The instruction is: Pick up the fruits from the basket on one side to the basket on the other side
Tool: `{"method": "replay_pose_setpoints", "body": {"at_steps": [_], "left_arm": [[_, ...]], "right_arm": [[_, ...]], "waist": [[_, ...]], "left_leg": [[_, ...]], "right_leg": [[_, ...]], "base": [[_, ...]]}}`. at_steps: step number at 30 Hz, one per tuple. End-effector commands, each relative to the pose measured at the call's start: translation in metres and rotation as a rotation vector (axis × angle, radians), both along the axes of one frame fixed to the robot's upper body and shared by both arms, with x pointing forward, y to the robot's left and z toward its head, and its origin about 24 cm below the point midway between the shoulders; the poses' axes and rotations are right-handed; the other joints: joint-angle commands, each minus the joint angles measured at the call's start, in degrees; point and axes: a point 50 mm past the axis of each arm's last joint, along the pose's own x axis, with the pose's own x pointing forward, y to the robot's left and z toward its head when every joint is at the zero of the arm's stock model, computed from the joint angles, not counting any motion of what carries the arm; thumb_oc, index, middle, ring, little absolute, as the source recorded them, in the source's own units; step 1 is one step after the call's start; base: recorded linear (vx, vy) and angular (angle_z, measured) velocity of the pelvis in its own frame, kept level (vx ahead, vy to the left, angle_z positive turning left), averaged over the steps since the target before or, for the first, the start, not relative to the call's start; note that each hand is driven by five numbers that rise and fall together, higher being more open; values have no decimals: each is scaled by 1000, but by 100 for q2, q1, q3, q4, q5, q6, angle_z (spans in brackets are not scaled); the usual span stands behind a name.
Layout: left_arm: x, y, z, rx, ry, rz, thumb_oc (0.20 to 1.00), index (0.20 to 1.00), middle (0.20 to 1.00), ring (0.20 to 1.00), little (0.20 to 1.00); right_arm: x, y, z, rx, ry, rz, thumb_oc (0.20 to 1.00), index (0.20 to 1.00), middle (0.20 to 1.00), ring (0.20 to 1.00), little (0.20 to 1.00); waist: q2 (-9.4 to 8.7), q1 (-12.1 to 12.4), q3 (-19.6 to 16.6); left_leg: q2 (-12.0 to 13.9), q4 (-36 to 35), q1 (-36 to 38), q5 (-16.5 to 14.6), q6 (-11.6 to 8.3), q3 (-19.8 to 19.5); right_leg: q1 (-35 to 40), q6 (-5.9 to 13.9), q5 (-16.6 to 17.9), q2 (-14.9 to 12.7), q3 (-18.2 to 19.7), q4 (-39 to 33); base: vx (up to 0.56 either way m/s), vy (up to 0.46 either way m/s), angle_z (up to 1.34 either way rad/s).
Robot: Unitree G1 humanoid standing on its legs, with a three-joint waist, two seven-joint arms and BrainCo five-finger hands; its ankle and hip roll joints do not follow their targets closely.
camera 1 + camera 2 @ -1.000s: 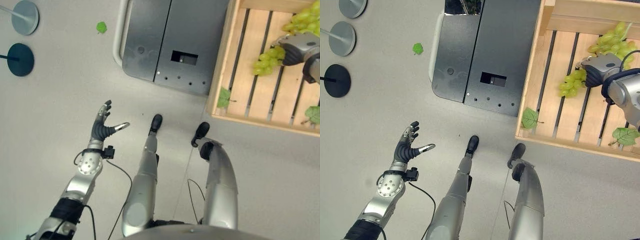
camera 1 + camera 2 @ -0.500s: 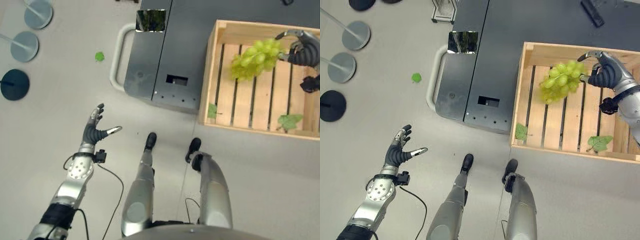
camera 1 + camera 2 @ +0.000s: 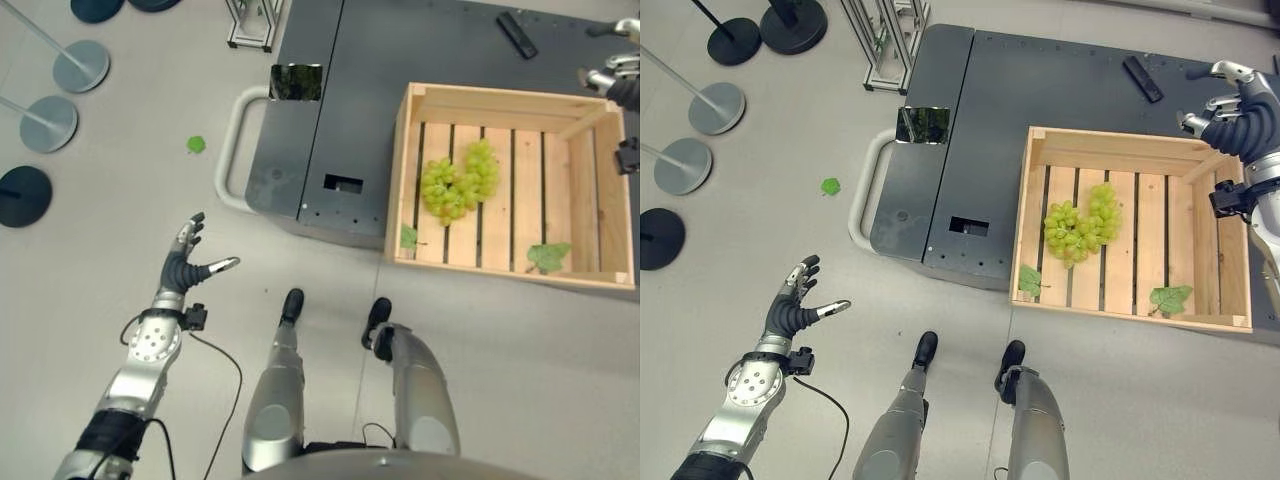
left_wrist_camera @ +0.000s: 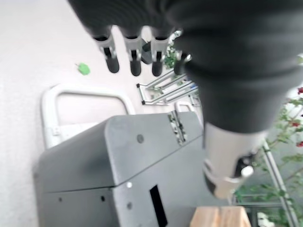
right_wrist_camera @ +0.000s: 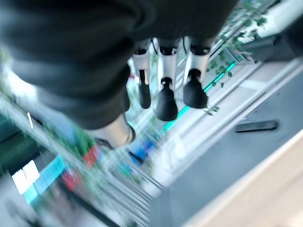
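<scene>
Grapes point(image 3: 1081, 231), one green bunch, lie on the slatted floor of the wooden crate point(image 3: 1033, 221), toward its left half, touched by neither hand. Right hand point(image 3: 1234, 108) is above the crate's far right corner, up and to the right of the grapes and well apart from them; its fingers are partly closed, holding nothing, which its wrist view confirms with fingers point(image 5: 166, 100) hanging free. Crate stands on a dark grey platform point(image 3: 1050, 90), below and to the left of the right hand. Two leaves lie inside the crate: one point(image 3: 1169, 297) near the front rail, below the right hand, the other point(image 3: 1028, 280) at the front left corner, further from it. A small black bar point(image 3: 1141, 78) rests on the platform just left of the right hand, apart from the crate. Left hand point(image 3: 186, 262) is over bare floor, far to the left of the crate, palm released with fingers extended and thumb out, grasping nothing. A small green leaf point(image 3: 196, 145) lies on the floor beyond the left hand, near the platform's white handle point(image 3: 228, 160). Round stand bases point(image 3: 48, 124) sit on the floor to the far left of that hand.
</scene>
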Motion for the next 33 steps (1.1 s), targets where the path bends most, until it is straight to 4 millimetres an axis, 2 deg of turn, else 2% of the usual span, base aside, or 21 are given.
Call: {"method": "replay_pose_setpoints", "body": {"at_steps": [1, 3, 7, 10, 11, 12, 13, 15, 18, 20, 22, 23, 24, 27, 28, 30, 33], "left_arm": [[-7, 15, 1, 52, 2, 14, 1000, 1000, 1000, 1000, 1000], [-9, 19, 1, 50, 4, 31, 1000, 1000, 1000, 1000, 1000], [-12, 20, 0, 45, 8, 31, 1000, 1000, 1000, 1000, 1000], [-12, 21, 2, 43, -3, 32, 1000, 1000, 1000, 1000, 1000], [-11, 23, 2, 47, -3, 43, 1000, 1000, 1000, 1000, 1000], [-11, 23, 2, 47, -3, 43, 1000, 1000, 1000, 1000, 1000], [-11, 23, 1, 49, 1, 50, 1000, 1000, 1000, 1000, 1000], [-13, 23, 0, 55, 3, 55, 1000, 1000, 1000, 1000, 1000], [-12, 22, -1, 55, 6, 58, 1000, 1000, 1000, 1000, 1000], [-13, 22, -2, 69, 13, 55, 1000, 1000, 1000, 1000, 1000], [-14, 24, 0, 88, 15, 56, 1000, 1000, 1000, 1000, 1000], [-14, 24, 0, 88, 15, 56, 1000, 1000, 1000, 1000, 1000], [-12, 24, 2, 123, 15, 49, 1000, 1000, 1000, 1000, 1000], [-9, 21, 3, 122, 9, 45, 1000, 1000, 1000, 1000, 1000], [-7, 20, 4, 123, 4, 43, 1000, 1000, 1000, 1000, 1000], [-6, 18, 5, 121, 1, 38, 1000, 1000, 1000, 1000, 1000], [0, 17, 7, 148, 1, 36, 1000, 1000, 1000, 1000, 1000]], "right_arm": [[-3, 16, 3, 68, -66, 142, 200, 200, 200, 200, 200], [-2, 25, 5, 29, -52, 171, 200, 200, 200, 200, 200], [3, 23, -8, 6, 18, 154, 200, 200, 200, 200, 200], [7, 22, -13, 8, 41, 148, 200, 200, 200, 200, 200], [10, 25, -14, -33, 66, 146, 545, 545, 545, 545, 545], [10, 25, -14, -33, 66, 147, 545, 545, 545, 545, 545], [9, 25, -13, -137, 89, 106, 1000, 1000, 1000, 1000, 1000], [9, 22, -16, -199, 121, 70, 1000, 1000, 1000, 1000, 1000], [11, 15, -20, -187, 141, 35, 1000, 1000, 1000, 1000, 1000], [15, 8, -24, -382, 215, -80, 1000, 1000, 1000, 1000, 1000], [18, 5, -21, -665, 265, -202, 1000, 1000, 1000, 1000, 1000], [18, 5, -21, -665, 265, -202, 1000, 1000, 1000, 1000, 1000], [26, 1, -25, -977, 323, -334, 1000, 1000, 1000, 1000, 1000], [33, 0, -27, -1080, 348, -379, 1000, 1000, 1000, 1000, 1000], [37, 6, -26, -1172, 361, -382, 1000, 1000, 1000, 1000, 1000], [41, 10, -28, -1210, 360, -377, 1000, 1000, 1000, 1000, 1000], [52, 17, -33, -1394, 401, -392, 1000, 1000, 1000, 1000, 1000]], "waist": [[-271, -85, -810], [-281, -100, -928], [-285, -109, -1103], [-290, -113, -1092], [-328, -138, -1092], [-327, -138, -1092], [-360, -160, -1087], [-372, -193, -1051], [-380, -185, -1027], [-390, -160, -956], [-386, -160, -877], [-386, -160, -877], [-369, -111, -733], [-351, -75, -646], [-333, -80, -593], [-314, -98, -557], [-293, -46, -353]], "left_leg": [[8, -299, 456, -221, 213, 107], [19, -301, 498, -260, 232, 224], [52, -317, 601, -320, 272, 377], [45, -301, 640, -355, 307, 431], [42, -290, 676, -397, 336, 483], [41, -290, 676, -397, 336, 484], [40, -282, 692, -419, 346, 502], [44, -268, 689, -433, 346, 516], [40, -251, 661, -430, 346, 512], [42, -235, 591, -417, 335, 528], [44, -230, 547, -411, 334, 515], [44, -230, 547, -411, 334, 515], [35, -222, 487, -400, 339, 476], [15, -212, 411, -383, 344, 439], [5, -206, 354, -372, 342, 428], [3, -205, 315, -365, 341, 421], [8, -194, 139, -309, 334, 389]], "right_leg": [[355, 887, 333, -15, 179, -495], [475, 938, 492, 28, 213, -778], [612, 1006, 594, 23, 257, -980], [621, 1031, 621, 11, 314, -973], [587, 1054, 629, 10, 384, -948], [587, 1054, 629, 10, 385, -948], [579, 1053, 624, 7, 422, -950], [545, 1042, 600, 2, 438, -933], [515, 1038, 594, 8, 446, -930], [434, 1027, 585, 14, 471, -915], [340, 1027, 575, 17, 491, -861], [340, 1027, 575, 17, 491, -861], [240, 1027, 544, -8, 469, -747], [152, 1022, 527, -29, 447, -696], [67, 1020, 514, -34, 443, -653], [28, 1019, 509, -37, 447, -631], [-220, 1017, 509, -49, 460, -498]], "base": [[53, 44, -5], [51, 67, -8], [45, 69, -26], [16, 46, -21], [20, 16, -21], [47, 28, -20], [32, 14, -9], [24, 6, -3], [0, 0, 0], [7, -15, -1], [1, -20, -5], [-10, -50, -7], [-6, -46, -6], [-9, -52, -3], [-21, -44, 1], [-10, -17, 0], [-28, -56, 5]]}}
